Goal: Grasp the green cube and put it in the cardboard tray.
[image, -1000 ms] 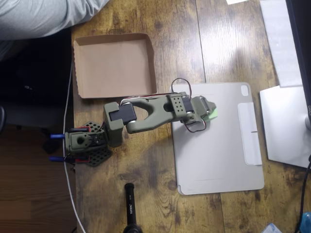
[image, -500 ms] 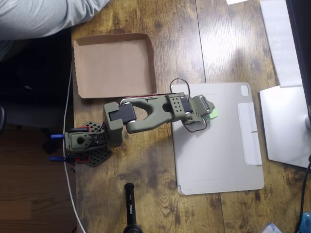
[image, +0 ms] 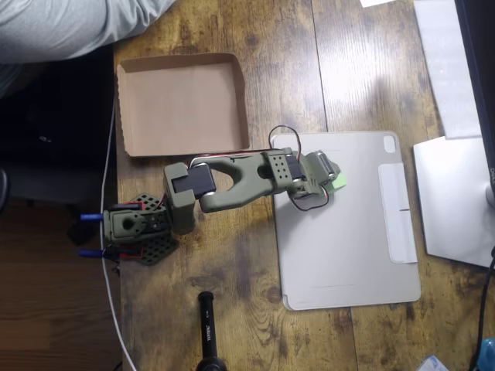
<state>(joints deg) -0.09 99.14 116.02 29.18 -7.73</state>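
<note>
The olive-green arm reaches right from its base across the table. Its gripper hangs over the top left part of the grey tablet cover. The green cube pokes out at the gripper's tip, held between the fingers, with its left part hidden under them. The gripper is shut on the cube. The cardboard tray lies up and to the left of the gripper, beyond the arm's elbow, with nothing in it.
A person's grey sleeve lies at the top left, beside the tray. White sheets and a pale device line the right edge. A black handle stands at the bottom. The arm's base is clamped at the table's left edge.
The arm's wrist and gripper have drawn back a few pixels to the left and up. The green cube has shifted slightly with them.
</note>
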